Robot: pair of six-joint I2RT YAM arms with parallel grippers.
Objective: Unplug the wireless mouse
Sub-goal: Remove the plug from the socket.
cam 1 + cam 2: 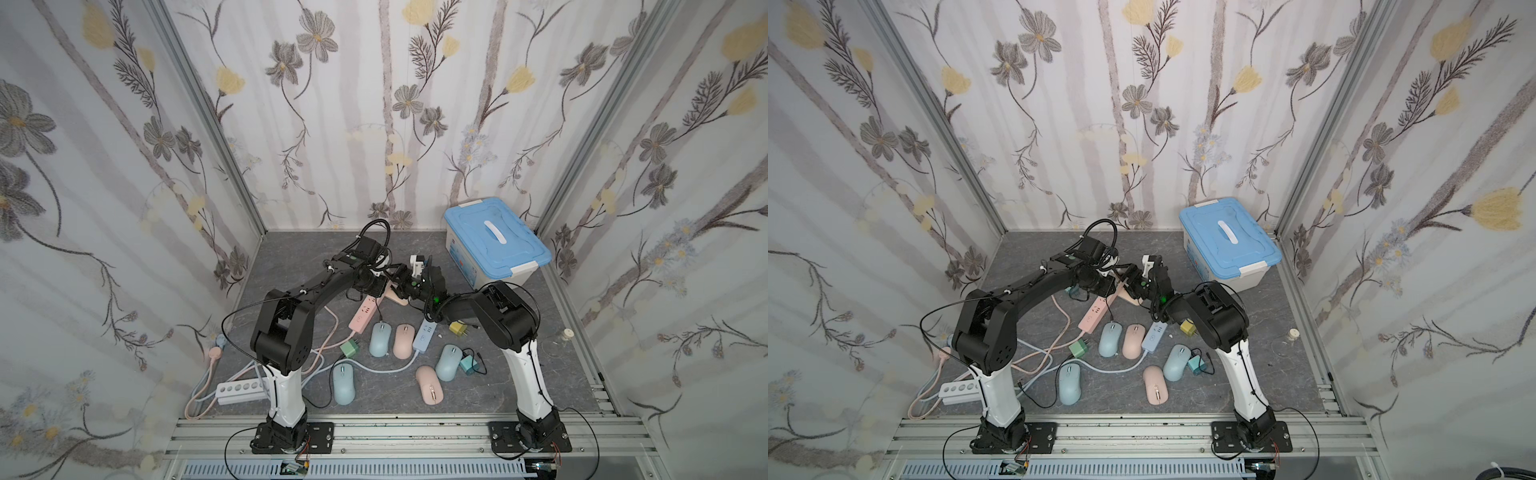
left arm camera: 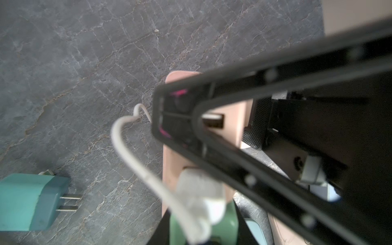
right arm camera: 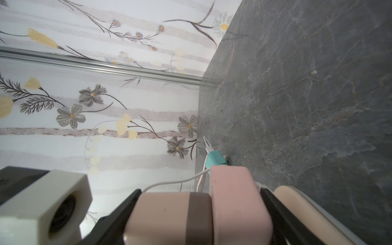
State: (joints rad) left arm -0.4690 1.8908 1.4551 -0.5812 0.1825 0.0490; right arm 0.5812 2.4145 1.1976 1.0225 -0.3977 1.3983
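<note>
Pink block (image 3: 237,201) lengthwise between the right jaws

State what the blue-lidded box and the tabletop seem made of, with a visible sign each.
Blue-lidded box: likely moulded plastic, smooth with a slight sheen; whitish walls, clip latches.
Tabletop: grey stone-look surface, matte, pale veining; real stone or printed laminate cannot be told.

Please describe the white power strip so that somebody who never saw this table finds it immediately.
Find the left arm's white lower link by the front rail. Beside it, toward the left wall, the white power strip lies on the grey tabletop. Unlike the pink power strip and blue power strip farther in, it shows a row of round holes.
</note>
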